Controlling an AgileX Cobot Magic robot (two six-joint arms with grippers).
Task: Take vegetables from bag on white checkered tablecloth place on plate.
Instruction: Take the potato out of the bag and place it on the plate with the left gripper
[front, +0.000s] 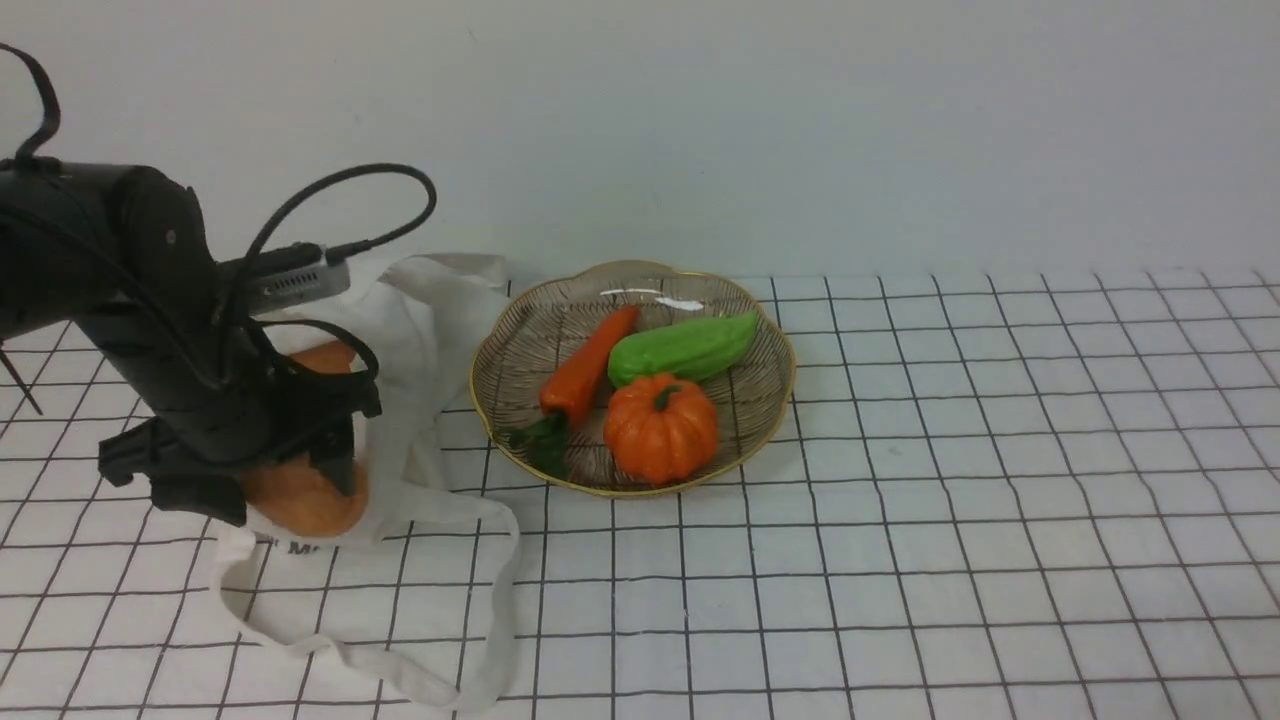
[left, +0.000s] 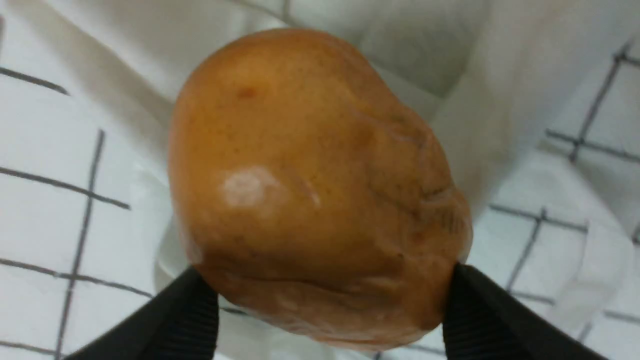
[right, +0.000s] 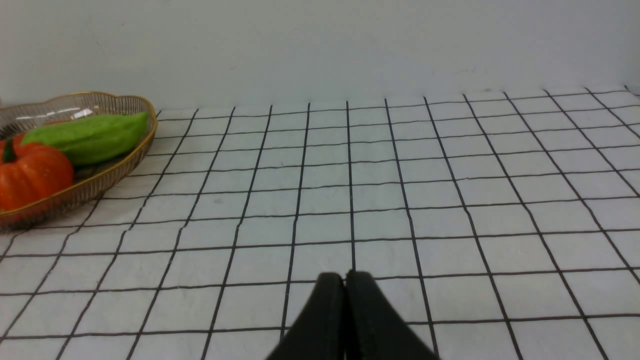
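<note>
Clamping the potato (left: 310, 190) from two sides, the left gripper (left: 330, 307) had its black ribbed fingers (left: 192, 312) pressed against the tan-orange skin, so the jaws stood wide but closed on the vegetable. The potato's speckled surface showed a pale scuff and some creases near the grip. It sat at the near end of the white cloth bag (front: 430, 330), at the left of the table, with folds of cloth directly beneath it (whether it rested on the cloth or hung just clear, I could not tell). Behind the arm, a second tan-orange patch (front: 322, 357) showed against the bag, too hidden to name with certainty. Dark printed letters (front: 300, 547) peeked out below the potato, and a long strap (front: 480, 640) looped toward the front edge.

The bag lay on the white checkered tablecloth (front: 950, 500), which covered the whole surface. Just beside the bag, to its right, stood the plate (front: 775, 335), a see-through brownish dish with a wavy gold rim. It carried a carrot (front: 590, 365), a green vegetable (front: 685, 348) and a ribbed orange pumpkin (front: 660, 428), all touching or nearly so.

Well right of the plate, the right gripper (right: 345, 300) hung low over bare cloth, its two black jaws pressed together with nothing between them.
</note>
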